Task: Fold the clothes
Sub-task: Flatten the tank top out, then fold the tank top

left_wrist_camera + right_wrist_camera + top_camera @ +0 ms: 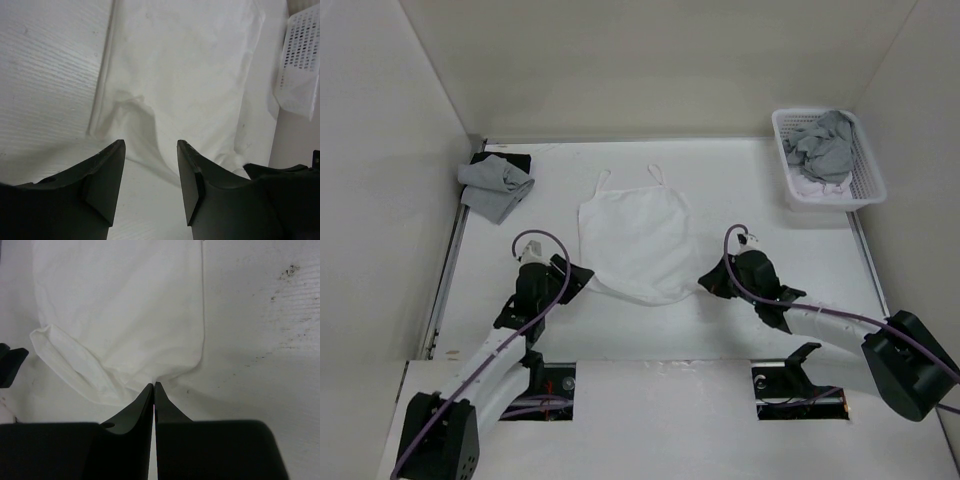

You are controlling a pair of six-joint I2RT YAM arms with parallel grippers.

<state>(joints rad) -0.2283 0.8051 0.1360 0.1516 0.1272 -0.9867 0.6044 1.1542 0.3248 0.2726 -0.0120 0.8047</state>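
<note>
Centrally in the overhead view, the white camisole lies flat, long axis vertical, hem toward the bottom; the left gripper gapes empty at its lower-left corner, the right gripper pinches the lower-right.

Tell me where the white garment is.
Top view: the white garment lies mid-table between the left gripper and right gripper, straps toward the back.

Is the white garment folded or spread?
Spread: the white garment lies flat, its whole outline visible; only the near hem is slightly curled.
</note>
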